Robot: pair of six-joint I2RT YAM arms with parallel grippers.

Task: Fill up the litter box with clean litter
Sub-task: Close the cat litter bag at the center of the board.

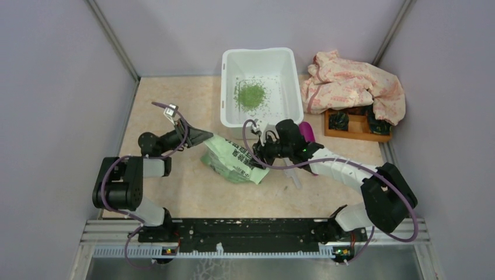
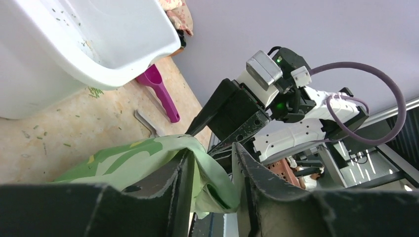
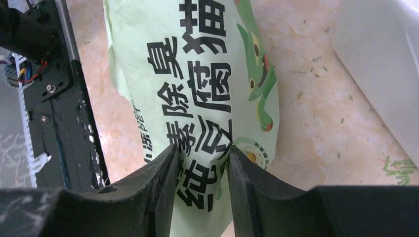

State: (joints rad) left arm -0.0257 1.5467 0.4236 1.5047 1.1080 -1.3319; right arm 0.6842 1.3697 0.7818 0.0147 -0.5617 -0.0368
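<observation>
Left tool (image 2: 212, 150) straddles a loose fold of the bag (image 1: 233, 158); right tool (image 3: 203, 148) straddles its printed end; whether either grips: cannot tell. Beyond, the litter box (image 1: 257, 61) holds a small clean litter (image 1: 251, 95) pile. Clamp both ends firmly, raise the bag mouth over the rim, tip slowly

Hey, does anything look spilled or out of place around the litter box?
Yes: stray green litter lies on the table beside the litter box, outside it, while only a small pile sits inside.
</observation>
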